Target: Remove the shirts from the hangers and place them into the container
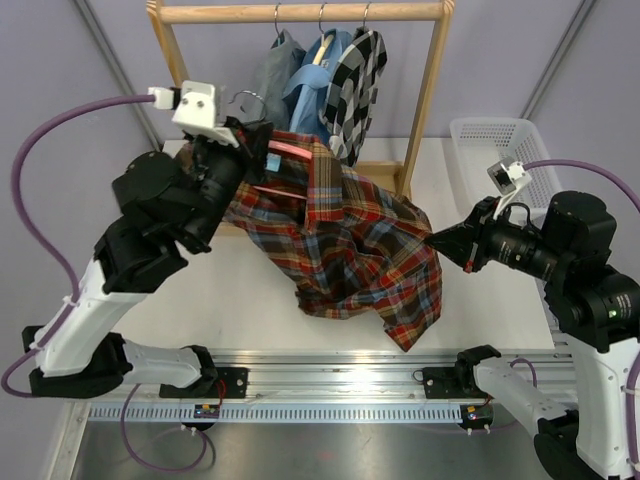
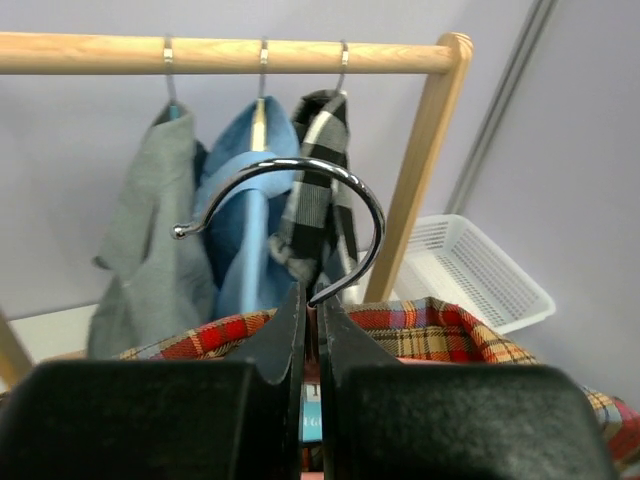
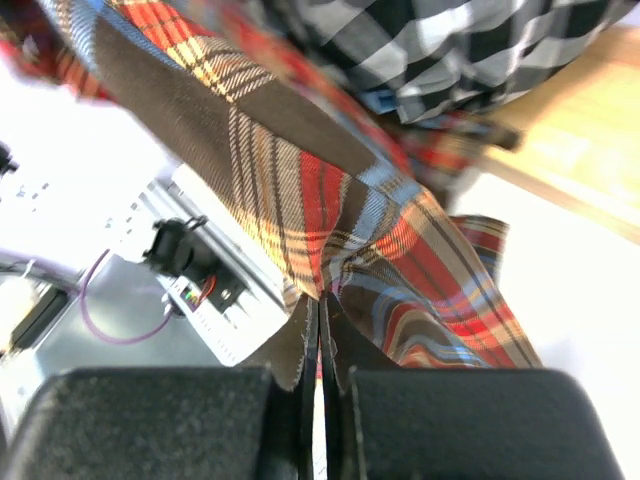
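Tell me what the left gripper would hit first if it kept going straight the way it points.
Beyond the silver hanger hook in its jaws, probably the hanging black-and-white checked button-up shirt, though depth is unclear.

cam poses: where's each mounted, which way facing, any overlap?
Top external: above and behind the bases, looking down on table, rack, plaid shirt; both arms show, left arm, right arm.
Left wrist: on the left arm, facing the rack past shut left jaws holding the hanger; basket right.
Right wrist: on the right arm, facing left across the table; right jaws shut on plaid shirt.
Shared: plaid shirt in all three; rack and basket in top and left wrist.
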You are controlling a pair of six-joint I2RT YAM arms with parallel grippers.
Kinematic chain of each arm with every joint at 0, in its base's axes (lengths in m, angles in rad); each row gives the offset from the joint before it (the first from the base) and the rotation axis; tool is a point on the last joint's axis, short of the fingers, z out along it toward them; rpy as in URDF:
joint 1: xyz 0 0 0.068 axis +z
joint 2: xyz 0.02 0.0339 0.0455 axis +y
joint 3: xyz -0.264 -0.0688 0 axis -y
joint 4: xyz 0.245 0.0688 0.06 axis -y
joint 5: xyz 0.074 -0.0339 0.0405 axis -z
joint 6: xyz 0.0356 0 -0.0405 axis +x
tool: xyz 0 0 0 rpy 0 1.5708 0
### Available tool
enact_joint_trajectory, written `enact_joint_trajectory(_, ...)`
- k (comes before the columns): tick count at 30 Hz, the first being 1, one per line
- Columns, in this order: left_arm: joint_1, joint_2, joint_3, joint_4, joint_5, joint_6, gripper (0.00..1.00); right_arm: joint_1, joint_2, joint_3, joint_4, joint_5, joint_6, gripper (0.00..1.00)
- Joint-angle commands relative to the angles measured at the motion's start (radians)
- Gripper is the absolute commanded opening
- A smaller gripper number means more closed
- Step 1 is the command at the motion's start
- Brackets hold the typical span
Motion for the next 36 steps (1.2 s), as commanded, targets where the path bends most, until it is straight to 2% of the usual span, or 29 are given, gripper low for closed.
enact_joint_trajectory(1, 0.004, -0.168, -0.031, 0.123, -0.139, 0.139, 0.00, -0.002, -0.028, -0.012, 0.012, 0.156, 0.012, 0.00)
enact_joint_trajectory(9, 0.002, -0.367, -0.212, 0.148, -0.277, 0.187, 0.00, -0.002, -0.032, -0.004, 0.006, 0.271, 0.053, 0.00)
enact_joint_trajectory(17, 0.002, -0.442, -0.230, 0.117, -0.328, 0.214, 0.00, -0.002, -0.061, 0.001, 0.007, 0.440, 0.070, 0.00)
enact_joint_trajectory(19, 0.002, -0.446, -0.234, 0.103, -0.334, 0.210, 0.00, -0.002, -0.067, -0.007, 0.020, 0.435, 0.078, 0.00)
enact_joint_trajectory(21, 0.004, -0.450, -0.244, 0.096, -0.327, 0.191, 0.00, -0.002, -0.059, -0.021, 0.023, 0.355, 0.075, 0.01)
enact_joint_trajectory(23, 0.002, -0.443, -0.263, 0.097, -0.302, 0.173, 0.00, -0.001, -0.036, -0.032, 0.029, 0.261, 0.061, 0.14)
enact_joint_trajectory(24, 0.002, -0.437, -0.267, 0.097, -0.291, 0.149, 0.00, -0.002, -0.029, -0.042, 0.033, 0.174, 0.058, 0.25)
enact_joint_trajectory(25, 0.002, -0.419, -0.269, 0.096, -0.279, 0.135, 0.00, -0.002, -0.022, -0.045, 0.036, 0.138, 0.047, 0.44)
enact_joint_trajectory(27, 0.002, -0.393, -0.266, 0.097, -0.239, 0.107, 0.00, -0.002, -0.012, -0.049, 0.043, 0.083, 0.040, 0.55)
enact_joint_trajectory(28, 0.002, -0.373, -0.260, 0.105, -0.230, 0.102, 0.00, -0.002, -0.010, -0.049, 0.046, 0.073, 0.035, 0.67)
enact_joint_trajectory(30, 0.004, -0.316, -0.240, 0.118, -0.198, 0.096, 0.00, -0.002, -0.009, -0.046, 0.047, 0.038, 0.026, 0.71)
enact_joint_trajectory(36, 0.002, -0.154, -0.108, 0.120, -0.063, 0.002, 0.00, -0.002, -0.013, -0.072, 0.096, -0.039, 0.033, 0.72)
